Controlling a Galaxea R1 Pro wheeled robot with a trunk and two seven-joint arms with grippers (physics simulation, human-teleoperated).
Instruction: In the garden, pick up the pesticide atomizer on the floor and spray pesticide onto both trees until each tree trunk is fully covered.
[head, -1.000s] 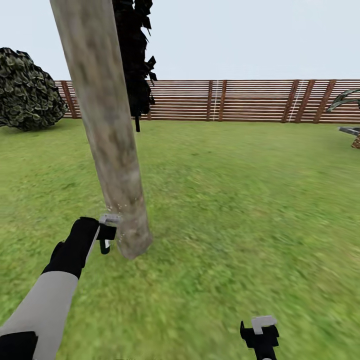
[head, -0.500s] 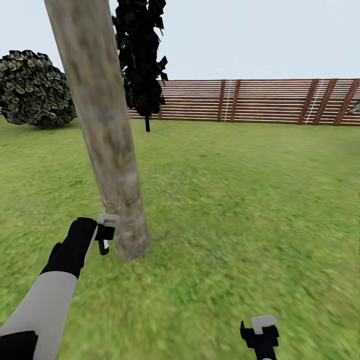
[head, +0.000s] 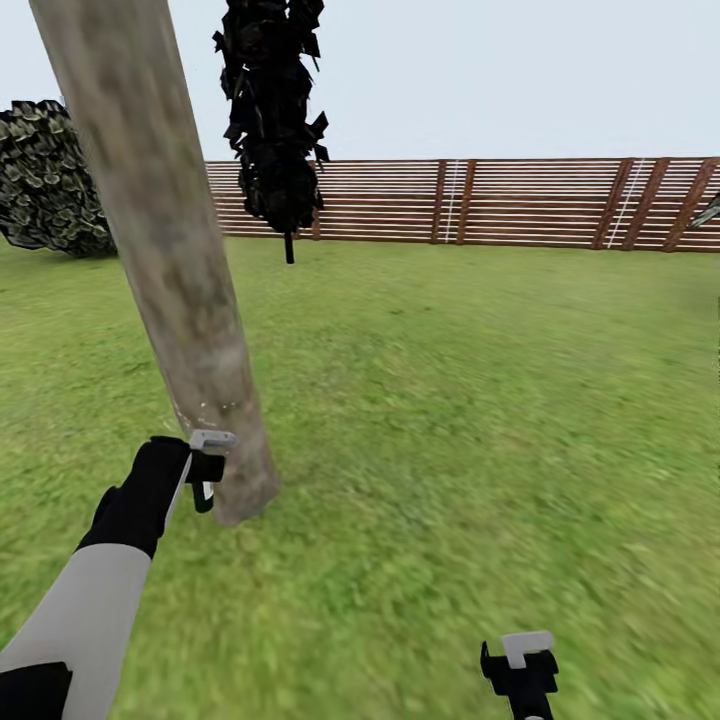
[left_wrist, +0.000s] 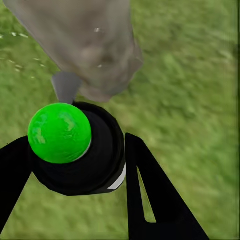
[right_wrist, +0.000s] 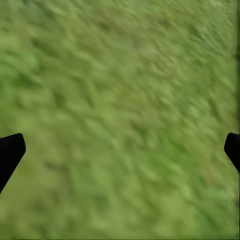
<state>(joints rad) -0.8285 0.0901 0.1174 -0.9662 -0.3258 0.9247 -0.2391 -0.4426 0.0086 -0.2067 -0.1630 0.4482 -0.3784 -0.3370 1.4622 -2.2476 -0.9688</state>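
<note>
Grass lawn, slatted fence | left gripper clamped on atomizer — beside speckled tree trunk | right gripper spread apart over grass

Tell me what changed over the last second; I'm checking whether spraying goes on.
The head view swung, so the tree trunk, fence and shrub shifted together in frame. The left gripper stays shut on the atomizer beside the trunk's base; the right gripper hangs open over grass.
</note>
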